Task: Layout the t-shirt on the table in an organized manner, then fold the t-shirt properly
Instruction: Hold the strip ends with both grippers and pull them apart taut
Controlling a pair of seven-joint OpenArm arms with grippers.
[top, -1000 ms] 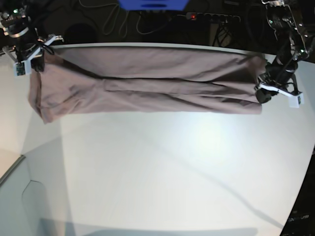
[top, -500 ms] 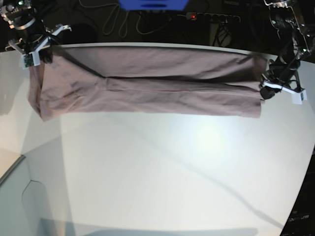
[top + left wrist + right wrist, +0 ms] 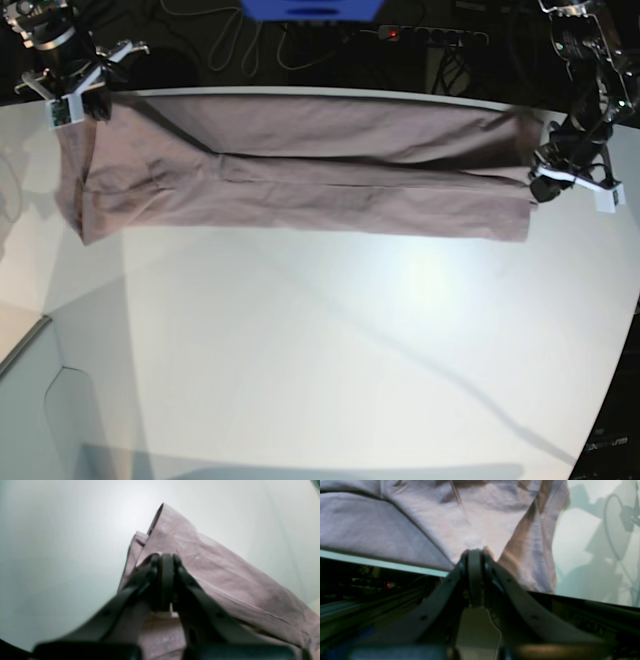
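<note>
T-shirt (image 3: 300, 180) stretched as a long band across the far side of the table (image 3: 330, 350), partly doubled over itself. Left gripper (image 3: 545, 185) is clamped on the cloth at one end; right gripper (image 3: 75, 95) is clamped on the other end, at the table's far edge. Judged step: laying out flat. To do it well, keep even tension between both ends, lower together, and draw the cloth toward the table's middle so the creases run out before letting go.
</note>
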